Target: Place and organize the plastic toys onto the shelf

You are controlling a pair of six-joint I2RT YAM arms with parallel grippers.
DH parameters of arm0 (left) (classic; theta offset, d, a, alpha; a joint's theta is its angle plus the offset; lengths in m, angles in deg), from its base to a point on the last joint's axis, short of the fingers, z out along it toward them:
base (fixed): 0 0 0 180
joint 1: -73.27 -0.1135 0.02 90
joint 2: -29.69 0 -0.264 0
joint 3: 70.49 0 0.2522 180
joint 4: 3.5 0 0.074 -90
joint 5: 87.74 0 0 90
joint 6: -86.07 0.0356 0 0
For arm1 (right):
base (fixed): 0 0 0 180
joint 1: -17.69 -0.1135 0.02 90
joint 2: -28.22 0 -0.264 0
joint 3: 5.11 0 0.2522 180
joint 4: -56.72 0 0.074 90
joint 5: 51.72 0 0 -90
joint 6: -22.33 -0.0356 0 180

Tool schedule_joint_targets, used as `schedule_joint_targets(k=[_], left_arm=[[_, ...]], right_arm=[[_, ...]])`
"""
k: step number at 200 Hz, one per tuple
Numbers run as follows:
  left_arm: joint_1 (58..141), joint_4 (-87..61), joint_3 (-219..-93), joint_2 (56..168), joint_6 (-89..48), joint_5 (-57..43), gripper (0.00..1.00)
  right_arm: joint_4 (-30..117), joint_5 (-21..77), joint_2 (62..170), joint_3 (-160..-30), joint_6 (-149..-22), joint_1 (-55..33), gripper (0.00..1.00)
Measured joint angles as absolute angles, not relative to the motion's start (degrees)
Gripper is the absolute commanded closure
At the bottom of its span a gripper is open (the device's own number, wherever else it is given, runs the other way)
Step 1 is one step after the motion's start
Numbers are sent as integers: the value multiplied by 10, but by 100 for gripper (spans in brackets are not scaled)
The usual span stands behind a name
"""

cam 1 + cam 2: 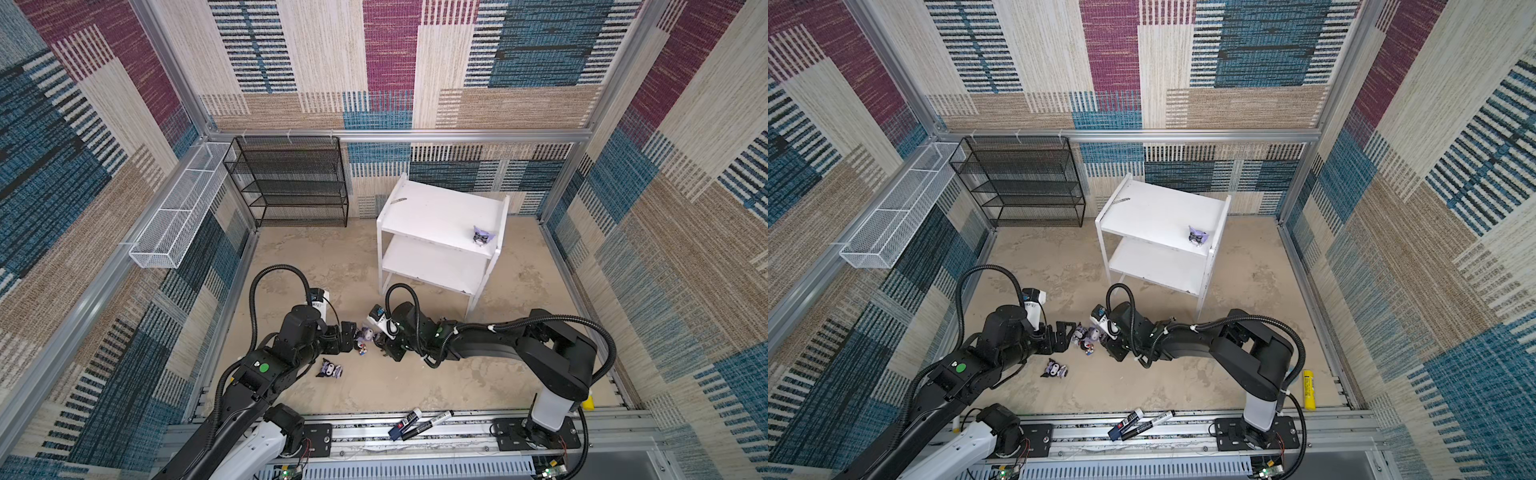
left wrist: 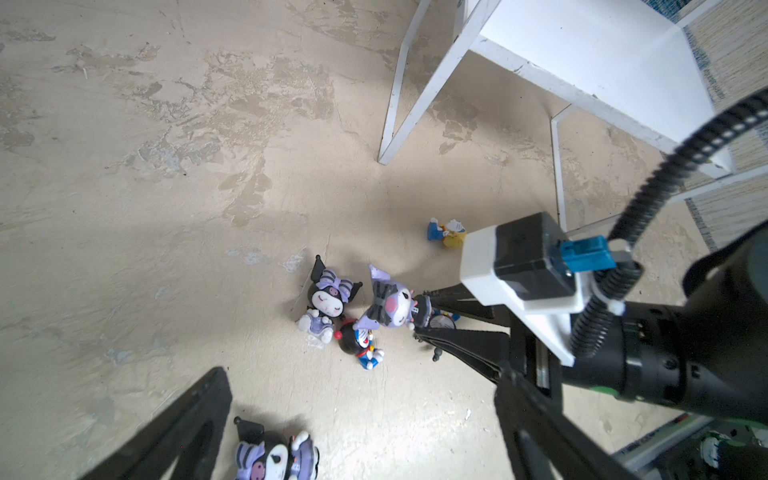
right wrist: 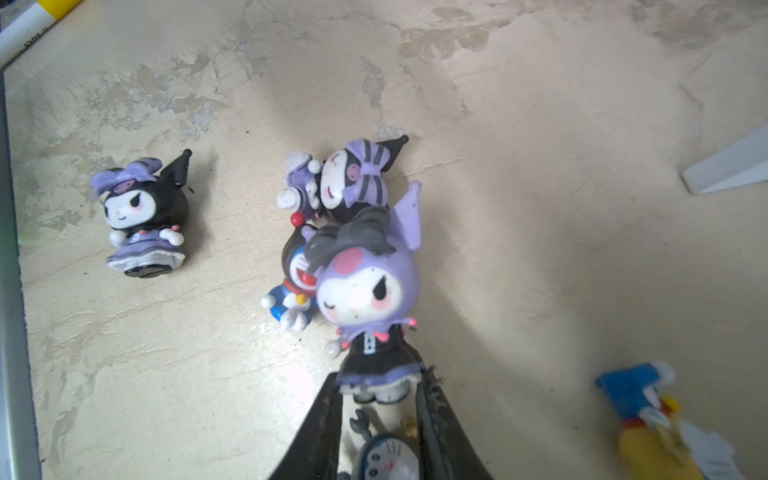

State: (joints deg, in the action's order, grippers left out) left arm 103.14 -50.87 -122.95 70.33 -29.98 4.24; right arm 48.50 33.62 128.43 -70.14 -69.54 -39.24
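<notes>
Floor (image 1: 415, 386): beige, blotchy.

White shelf (image 1: 436, 208) stands on it toward the back right, 2 tiers. Black wire rack (image 1: 286, 187) stands at the back, left of the shelf.

Top tier: 1 lilac-hooded figurine (image 1: 482, 236), near the front right corner.

Mid-floor huddle:
- Black-hooded figurine with striped bow (image 2: 330, 299), lying face up.
- Small blue figurine (image 2: 361, 345), just beside it.
- Grey-bowed lilac figurine (image 2: 388, 305), close against both. Cannot tell whether it rests on the floor.

Small yellow-and-blue figurine (image 2: 446, 233) lies near the huddle, apart.

Second black-hooded figurine (image 1: 330, 369) lies alone, nearer the front.

Yellow marker (image 1: 1308, 390) lies at the right edge.
</notes>
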Motion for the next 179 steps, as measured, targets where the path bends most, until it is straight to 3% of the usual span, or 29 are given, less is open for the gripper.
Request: schedule_joint_targets(k=[87, 179], left_arm=[[1031, -426, -1200, 785, -445, -59, 25], [1032, -308, -1165, 789, -598, -132, 38]], right_arm=[[593, 555, 1190, -604, -783, -492, 75], [661, 781, 1163, -567, -831, -577, 75]])
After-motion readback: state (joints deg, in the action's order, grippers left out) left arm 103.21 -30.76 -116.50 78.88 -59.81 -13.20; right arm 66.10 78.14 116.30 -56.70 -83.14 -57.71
